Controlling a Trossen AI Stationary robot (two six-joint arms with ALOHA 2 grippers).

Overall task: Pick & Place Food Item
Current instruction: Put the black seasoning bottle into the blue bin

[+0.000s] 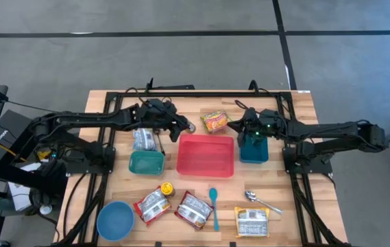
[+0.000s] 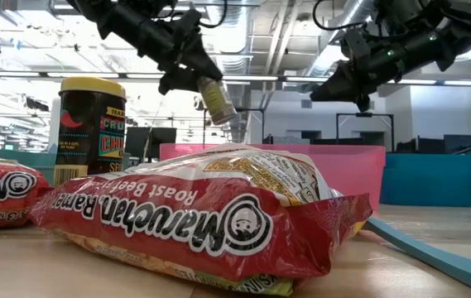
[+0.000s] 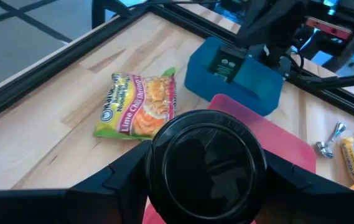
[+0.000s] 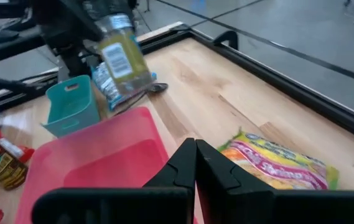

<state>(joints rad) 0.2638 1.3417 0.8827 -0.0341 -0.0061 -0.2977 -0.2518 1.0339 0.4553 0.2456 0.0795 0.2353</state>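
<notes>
Tray [image 1: 205, 165] mid-worktop [image 1: 318, 123], noodle packet [image 1: 215, 121] behind it, bins [image 1: 146, 163] [image 1: 253, 150] either side, spoons [image 1: 214, 206] [image 1: 260, 200] in front

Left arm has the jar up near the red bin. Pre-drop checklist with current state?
1. Left claw shut on the jar: ok.
2. Jar lifted off the table: ok.
3. Jar over the red bin: not ok, at its far-left corner edge.
4. Red bin free of items: ok.
5. Right claw shut, holding nothing, outside the bin: ok.
6. Jar upright: not ok, tilted.
</notes>
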